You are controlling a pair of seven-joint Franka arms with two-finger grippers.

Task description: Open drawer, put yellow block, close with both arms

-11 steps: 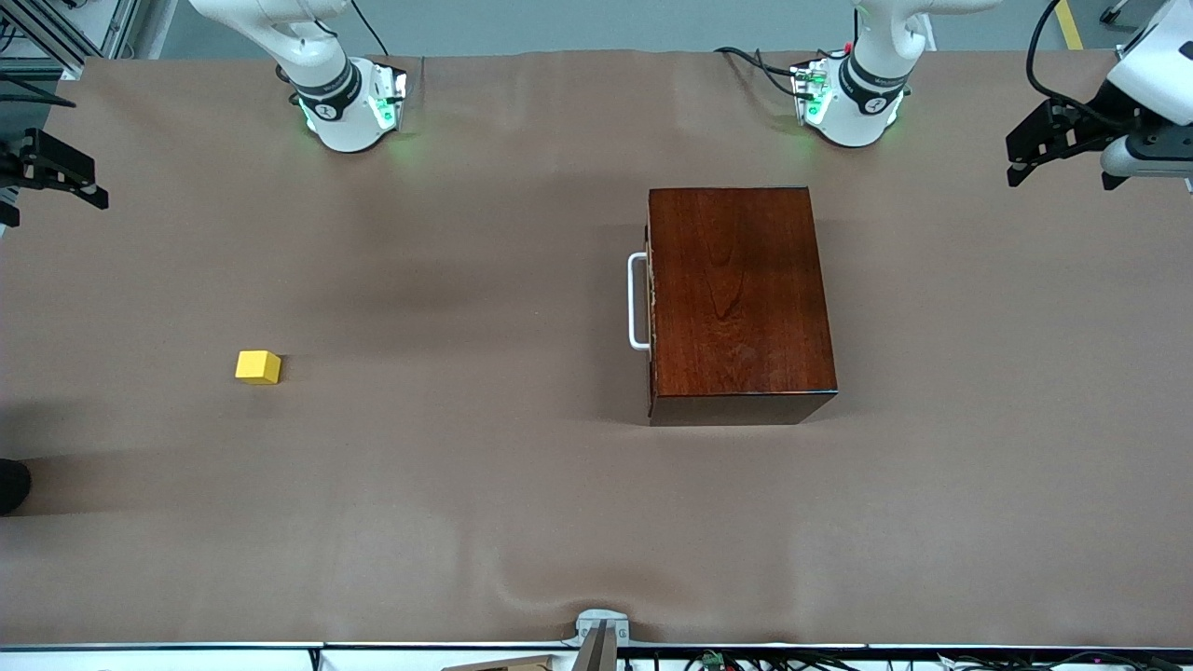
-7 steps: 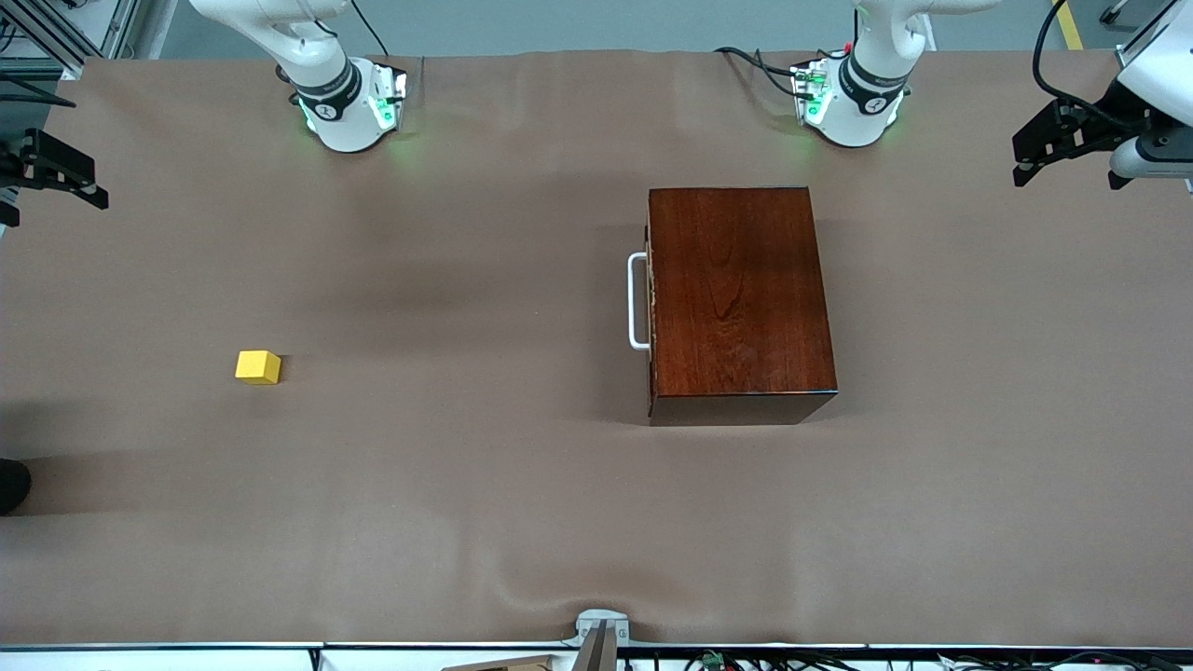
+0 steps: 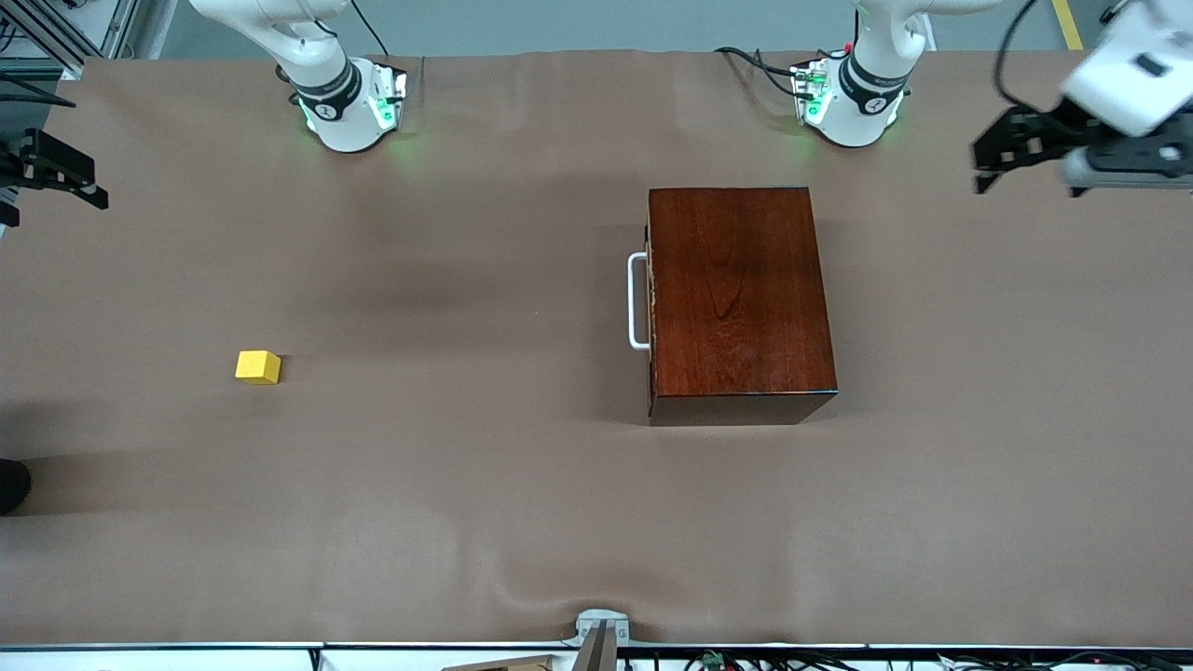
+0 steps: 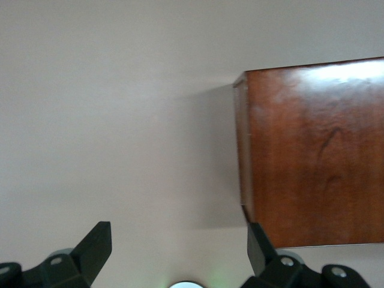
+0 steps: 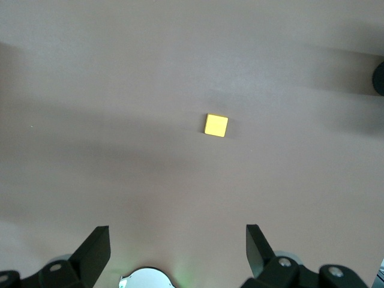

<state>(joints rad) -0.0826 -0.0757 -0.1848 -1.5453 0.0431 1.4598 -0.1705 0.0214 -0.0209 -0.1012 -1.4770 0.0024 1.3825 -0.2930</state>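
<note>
Now, with the drawer (image 3: 652, 308) shut and the block (image 3: 257, 366) well apart toward the right arm's end of the desk (image 3: 466, 513), the open left gripper (image 3: 1002, 154) should straddle the handle (image 3: 637, 301) squarely, while the open right gripper (image 3: 56, 172) waits.

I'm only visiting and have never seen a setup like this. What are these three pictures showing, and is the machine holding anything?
These are two white robot arms bolted at one edge of a table covered in brown cloth. The wide picture looks down from a high camera facing them. The other two come from small cameras on each arm's wrist, so the black prongs at their lower edge are that arm's own fingers.

On the table stand a dark wooden box, its drawer shut with a white handle, and a small yellow block toward the right arm's end.

The left hand is up over the left arm's end of the table; the right hand is up over the other end. Both are open and hold nothing.
</note>
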